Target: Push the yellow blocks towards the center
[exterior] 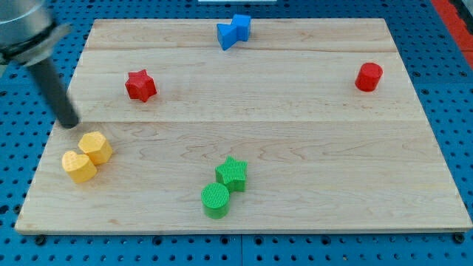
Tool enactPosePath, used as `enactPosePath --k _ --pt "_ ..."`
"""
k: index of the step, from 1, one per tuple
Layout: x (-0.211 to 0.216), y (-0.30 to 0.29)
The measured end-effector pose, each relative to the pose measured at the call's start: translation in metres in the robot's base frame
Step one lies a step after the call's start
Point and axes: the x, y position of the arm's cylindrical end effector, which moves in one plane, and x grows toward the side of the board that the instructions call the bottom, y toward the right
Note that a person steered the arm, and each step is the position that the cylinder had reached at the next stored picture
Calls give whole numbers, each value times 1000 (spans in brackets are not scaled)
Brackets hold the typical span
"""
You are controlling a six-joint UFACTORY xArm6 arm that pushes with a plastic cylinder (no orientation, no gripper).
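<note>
Two yellow blocks touch each other near the board's left edge: a yellow hexagon [97, 146] and, just below-left of it, a yellow heart [78, 166]. My tip [70, 123] rests on the board just above-left of the yellow hexagon, a small gap away. The dark rod runs up to the view's top-left corner.
A red star [140, 86] lies at upper left, a blue angular block [234, 31] at top middle, a red cylinder [369, 77] at upper right. A green star [233, 174] and a green cylinder [216, 200] touch at bottom middle. The wooden board [295, 133] sits on blue pegboard.
</note>
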Motion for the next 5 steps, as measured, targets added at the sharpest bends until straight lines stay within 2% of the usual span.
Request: enactPosePath --k 1,2,3,4,5 --pt "88 -19" --pt "101 51" --pt "43 65" --pt "8 69" --pt "8 34"
